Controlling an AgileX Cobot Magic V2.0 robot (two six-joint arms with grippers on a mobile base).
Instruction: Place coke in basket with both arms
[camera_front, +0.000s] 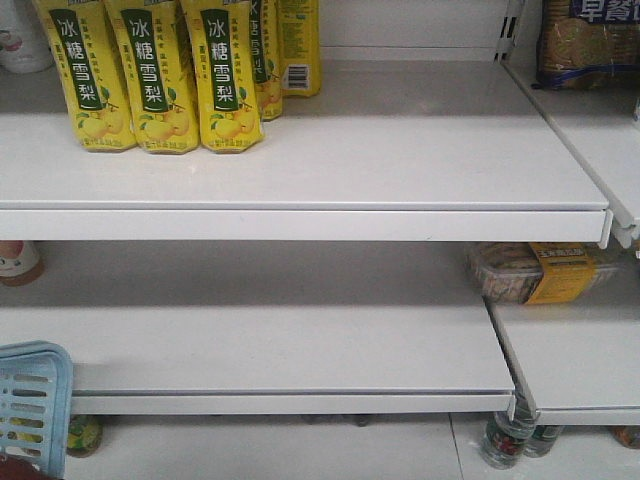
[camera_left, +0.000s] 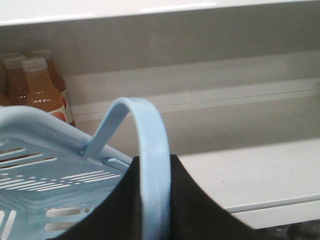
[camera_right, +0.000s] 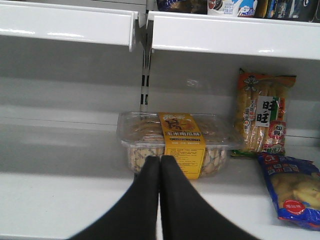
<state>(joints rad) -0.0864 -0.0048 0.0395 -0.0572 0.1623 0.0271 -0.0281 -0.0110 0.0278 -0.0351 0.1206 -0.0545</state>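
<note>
The light blue basket (camera_front: 35, 400) shows at the lower left of the front view, in front of the lower shelf. In the left wrist view its slotted side (camera_left: 45, 175) fills the lower left. Its handle (camera_left: 152, 165) arches up between the black fingers of my left gripper (camera_left: 155, 200), which is shut on it. My right gripper (camera_right: 160, 159) is shut with nothing between its fingers. Its tips sit just in front of a clear snack box with a yellow label (camera_right: 175, 137). The coke is out of view.
Yellow pear-drink bottles (camera_front: 160, 75) stand on the upper white shelf (camera_front: 400, 215). The snack box (camera_front: 530, 272) lies on the lower right shelf, with snack bags (camera_right: 261, 115) and a blue bag (camera_right: 292, 192) beside it. Orange drink bottles (camera_left: 40, 92) stand behind the basket. Bottles (camera_front: 505, 440) stand on the floor.
</note>
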